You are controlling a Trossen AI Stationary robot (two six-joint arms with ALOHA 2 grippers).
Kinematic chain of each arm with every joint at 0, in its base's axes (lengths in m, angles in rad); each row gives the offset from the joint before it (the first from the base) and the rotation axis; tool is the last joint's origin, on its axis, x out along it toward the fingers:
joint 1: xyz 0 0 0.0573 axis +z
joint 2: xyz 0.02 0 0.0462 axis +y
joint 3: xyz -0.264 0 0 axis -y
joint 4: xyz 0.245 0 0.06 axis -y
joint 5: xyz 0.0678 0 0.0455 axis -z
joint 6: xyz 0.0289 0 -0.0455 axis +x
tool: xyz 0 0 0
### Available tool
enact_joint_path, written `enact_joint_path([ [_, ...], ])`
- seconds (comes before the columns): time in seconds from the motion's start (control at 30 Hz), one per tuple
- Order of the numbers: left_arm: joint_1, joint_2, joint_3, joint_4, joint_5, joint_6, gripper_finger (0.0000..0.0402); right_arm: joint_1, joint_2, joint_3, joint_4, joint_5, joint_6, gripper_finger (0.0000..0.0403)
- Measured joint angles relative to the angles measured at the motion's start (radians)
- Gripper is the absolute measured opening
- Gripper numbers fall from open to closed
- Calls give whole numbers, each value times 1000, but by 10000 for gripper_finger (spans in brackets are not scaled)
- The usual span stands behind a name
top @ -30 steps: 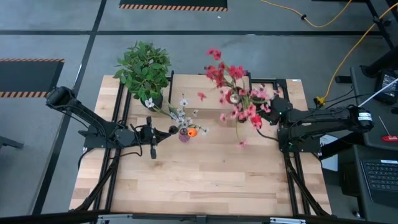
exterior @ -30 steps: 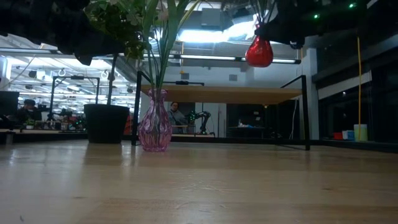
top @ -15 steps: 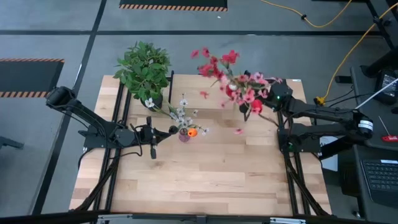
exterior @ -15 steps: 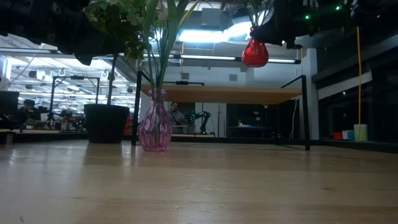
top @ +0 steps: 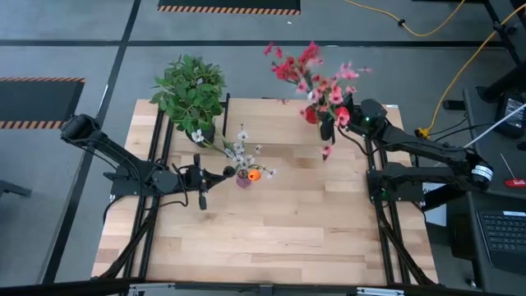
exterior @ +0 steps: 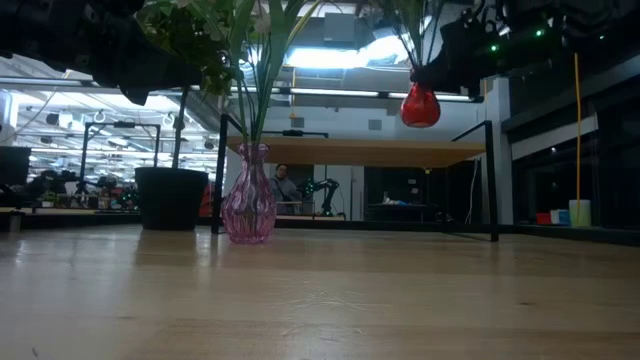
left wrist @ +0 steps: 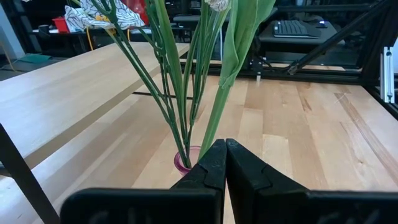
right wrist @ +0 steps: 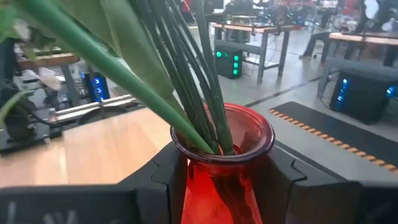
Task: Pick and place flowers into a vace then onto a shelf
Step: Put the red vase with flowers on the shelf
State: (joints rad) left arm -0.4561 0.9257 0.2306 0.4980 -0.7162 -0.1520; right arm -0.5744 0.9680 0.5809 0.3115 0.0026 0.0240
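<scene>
In the high view, the right end effector (top: 339, 123) gripped the red vase (top: 327, 125) carrying the pink and red flowers (top: 316, 74); over the preceding second this load had travelled slightly farther away within the 1 o'clock zone of the tabletop (top: 263, 230), and it now hung over the shelf (top: 279, 111) at the tabletop's far edge. This was judged to mean that the transfer to the shelf was close to completion, with only the lowering and release outstanding. The left end effector (top: 215, 174), its fingers pressed together on nothing, remained parked at 9 o'clock, just beside the pink vase (top: 244, 178) holding white and orange flowers (top: 243, 152). In the low view, the red vase (exterior: 421, 105) was suspended above the shelf board (exterior: 360, 152), having shifted slightly to the right and lower than half a second earlier; the pink vase (exterior: 249, 196) stood on the tabletop near the black pot (exterior: 170, 198). In the left wrist view, the closed fingers (left wrist: 214, 168) pointed at the pink vase rim (left wrist: 186, 160) and its green stems (left wrist: 180, 93). In the right wrist view, both fingers (right wrist: 168, 171) clamped the neck of the red vase (right wrist: 224, 155), with stems (right wrist: 199, 74) seated inside. No brands, labels or readable writing appeared in any view.
</scene>
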Motion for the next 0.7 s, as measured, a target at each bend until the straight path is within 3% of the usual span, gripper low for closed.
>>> enact_joint_path([
  [0.7,0,0,0,0,0,1,6,-5,18,-84,84,104,29,135],
])
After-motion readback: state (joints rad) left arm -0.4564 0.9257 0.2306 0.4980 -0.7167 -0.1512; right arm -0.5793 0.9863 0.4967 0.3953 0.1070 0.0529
